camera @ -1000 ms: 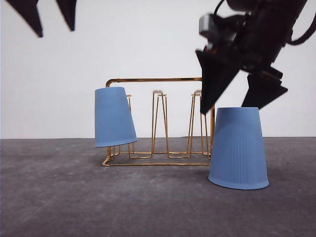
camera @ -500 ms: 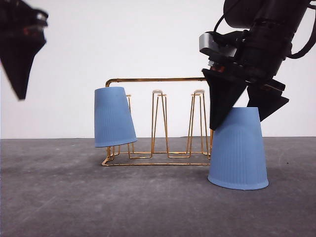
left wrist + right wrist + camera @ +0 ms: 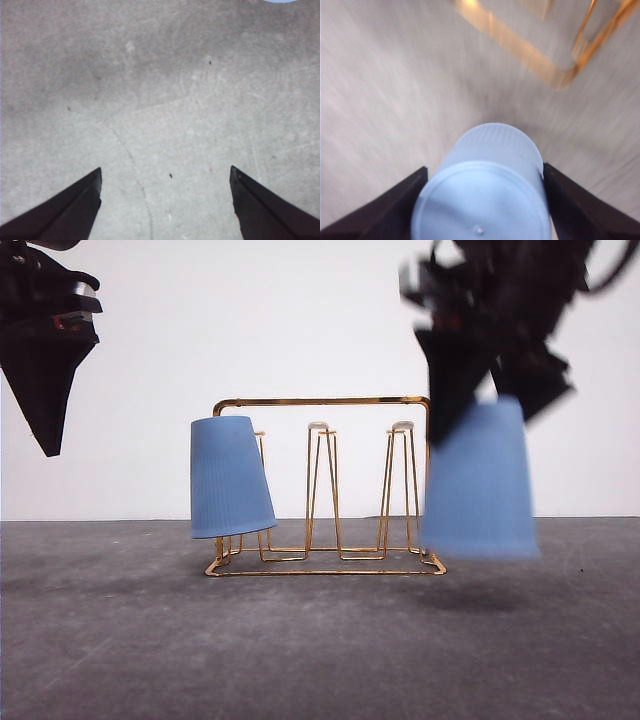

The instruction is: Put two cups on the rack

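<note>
One light-blue ribbed cup [image 3: 230, 480] hangs upside down and tilted on the left prong of the gold wire rack [image 3: 320, 401]. The other cup [image 3: 480, 485] is upside down, blurred, and lifted clear of the table just right of the rack, casting a shadow below. My right gripper [image 3: 495, 405] is shut on its upper end; in the right wrist view the cup [image 3: 485, 200] fills the gap between the fingers [image 3: 395, 205], with the rack's corner [image 3: 570, 70] beyond. At the upper left my left gripper [image 3: 45, 430] hangs high, open over bare table [image 3: 165, 172].
The dark grey table [image 3: 300, 650] stretches in front of the rack, with a white wall behind. The rack's middle prong [image 3: 320, 490] and right prong [image 3: 400, 490] stand bare. A sliver of blue cup [image 3: 280, 1] shows at the edge of the left wrist view.
The right gripper came down around the standing cup, shut on it, and lifted it off the table. The left arm came down at the upper left, then held still.
</note>
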`<control>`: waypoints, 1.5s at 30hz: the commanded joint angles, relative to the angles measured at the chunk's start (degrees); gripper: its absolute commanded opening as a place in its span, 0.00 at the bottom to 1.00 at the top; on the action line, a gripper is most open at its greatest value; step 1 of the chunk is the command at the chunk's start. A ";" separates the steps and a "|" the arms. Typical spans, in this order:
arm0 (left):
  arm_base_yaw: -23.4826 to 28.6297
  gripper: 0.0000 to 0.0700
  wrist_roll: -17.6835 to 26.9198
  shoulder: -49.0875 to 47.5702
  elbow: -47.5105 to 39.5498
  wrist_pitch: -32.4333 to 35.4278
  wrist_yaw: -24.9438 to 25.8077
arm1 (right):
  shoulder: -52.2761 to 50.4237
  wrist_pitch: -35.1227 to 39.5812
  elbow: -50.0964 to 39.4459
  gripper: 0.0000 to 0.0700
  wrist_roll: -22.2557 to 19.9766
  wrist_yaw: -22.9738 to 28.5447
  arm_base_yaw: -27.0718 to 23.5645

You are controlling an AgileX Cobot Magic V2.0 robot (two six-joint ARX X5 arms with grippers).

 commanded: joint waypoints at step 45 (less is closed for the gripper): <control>-0.12 0.69 0.01 0.37 0.74 1.56 0.18 | 12.82 6.10 17.80 0.80 -0.65 3.02 -1.02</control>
